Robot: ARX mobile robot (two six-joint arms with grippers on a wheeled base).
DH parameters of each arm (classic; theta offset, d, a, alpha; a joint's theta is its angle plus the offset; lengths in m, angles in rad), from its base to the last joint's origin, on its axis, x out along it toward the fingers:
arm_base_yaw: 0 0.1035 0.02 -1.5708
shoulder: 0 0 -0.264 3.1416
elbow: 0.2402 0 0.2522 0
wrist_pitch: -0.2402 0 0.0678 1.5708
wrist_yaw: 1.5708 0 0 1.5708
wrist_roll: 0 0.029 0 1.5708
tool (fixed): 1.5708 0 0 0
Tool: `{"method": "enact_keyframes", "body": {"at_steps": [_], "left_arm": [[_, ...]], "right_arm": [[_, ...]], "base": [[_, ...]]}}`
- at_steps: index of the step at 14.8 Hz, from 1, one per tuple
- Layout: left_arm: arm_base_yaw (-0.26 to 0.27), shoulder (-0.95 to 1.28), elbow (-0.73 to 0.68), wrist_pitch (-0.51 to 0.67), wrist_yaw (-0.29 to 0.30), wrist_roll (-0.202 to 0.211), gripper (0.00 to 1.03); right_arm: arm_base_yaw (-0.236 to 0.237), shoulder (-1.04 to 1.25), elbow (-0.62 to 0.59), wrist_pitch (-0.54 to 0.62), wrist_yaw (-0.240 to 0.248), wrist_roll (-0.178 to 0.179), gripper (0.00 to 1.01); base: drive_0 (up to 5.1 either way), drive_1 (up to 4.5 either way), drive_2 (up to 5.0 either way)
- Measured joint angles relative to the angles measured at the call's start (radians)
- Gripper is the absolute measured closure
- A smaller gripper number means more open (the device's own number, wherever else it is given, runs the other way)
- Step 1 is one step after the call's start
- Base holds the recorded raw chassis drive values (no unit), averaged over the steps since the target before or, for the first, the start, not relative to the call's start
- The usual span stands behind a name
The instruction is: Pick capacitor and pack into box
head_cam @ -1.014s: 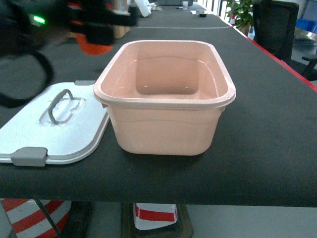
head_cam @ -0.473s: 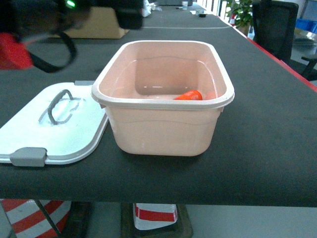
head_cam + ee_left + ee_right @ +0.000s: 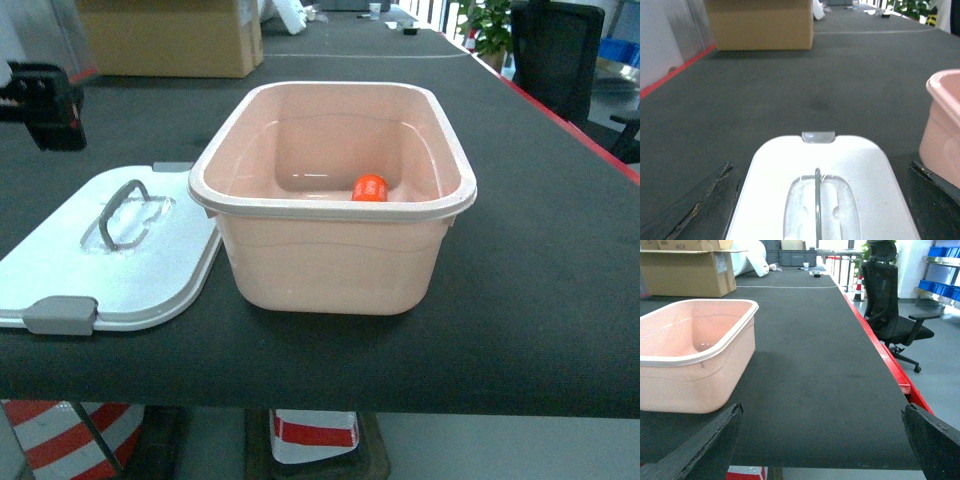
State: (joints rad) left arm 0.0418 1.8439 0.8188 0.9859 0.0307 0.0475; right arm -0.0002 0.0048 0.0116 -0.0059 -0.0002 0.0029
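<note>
The orange-red capacitor [image 3: 370, 188] lies on the floor of the pale pink box [image 3: 330, 205], close to its back wall. Only part of the box shows at the right edge of the left wrist view. My left gripper [image 3: 817, 200] is open and holds nothing. It hangs over the white lid [image 3: 820, 185], left of the box. The black end of my left arm [image 3: 45, 105] shows at the left edge of the head view. My right gripper [image 3: 820, 440] is open over bare mat, to the right of the box [image 3: 690, 352].
The white lid [image 3: 110, 260], with grey latch and handle, lies flat beside the box on the left. A brown cardboard carton [image 3: 165, 35] stands at the back left. The table's red right edge [image 3: 885, 360] and a black office chair [image 3: 890, 300] lie to the right.
My left arm has swung from above the box's back left corner out to the left. The capacitor, held a second ago, now rests inside the box.
</note>
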Motion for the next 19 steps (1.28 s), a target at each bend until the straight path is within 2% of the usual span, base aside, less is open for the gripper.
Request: {"method": "enact_keyframes", "body": {"at_steps": [3, 5, 7, 8, 9, 12, 13, 16, 17, 19], "left_arm": [[0.006, 0.223, 0.087, 0.03, 0.063, -0.015, 0.05], [0.001, 0.349, 0.182, 0.04, 0.069, -0.017, 0.05], [-0.003, 0.474, 0.273, 0.019, 0.133, -0.023, 0.05], [-0.003, 0.519, 0.291, 0.026, 0.126, -0.021, 0.05], [-0.002, 0.553, 0.301, 0.042, 0.122, -0.015, 0.12], [0.011, 0.584, 0.309, 0.17, 0.154, -0.026, 0.48], [0.014, 0.594, 0.309, 0.175, 0.158, -0.033, 0.58], [0.013, 0.606, 0.308, 0.212, 0.134, -0.042, 0.96], [0.012, 0.607, 0.308, 0.216, 0.132, -0.043, 1.01], [0.001, 0.593, 0.288, 0.211, 0.12, -0.04, 1.01]], "right_arm": [[0.0, 0.0, 0.0, 0.0, 0.0, 0.0, 0.03], [0.0, 0.0, 0.0, 0.001, 0.0, 0.0, 0.03], [0.0, 0.0, 0.0, 0.0, 0.0, 0.0, 0.03], [0.0, 0.0, 0.0, 0.001, 0.0, 0.0, 0.03], [0.0, 0.0, 0.0, 0.001, 0.0, 0.0, 0.03], [0.0, 0.0, 0.0, 0.001, 0.0, 0.0, 0.03], [0.0, 0.0, 0.0, 0.001, 0.0, 0.0, 0.03], [0.0, 0.0, 0.0, 0.001, 0.0, 0.0, 0.03], [0.0, 0.0, 0.0, 0.001, 0.0, 0.0, 0.03], [0.0, 0.0, 0.0, 0.001, 0.0, 0.0, 0.03]], "base": [[0.0, 0.0, 0.0], [0.0, 0.0, 0.0], [0.0, 0.0, 0.0], [0.0, 0.0, 0.0], [0.0, 0.0, 0.0], [0.0, 0.0, 0.0], [0.0, 0.0, 0.0], [0.0, 0.0, 0.0], [0.0, 0.0, 0.0], [0.0, 0.0, 0.0]]}}
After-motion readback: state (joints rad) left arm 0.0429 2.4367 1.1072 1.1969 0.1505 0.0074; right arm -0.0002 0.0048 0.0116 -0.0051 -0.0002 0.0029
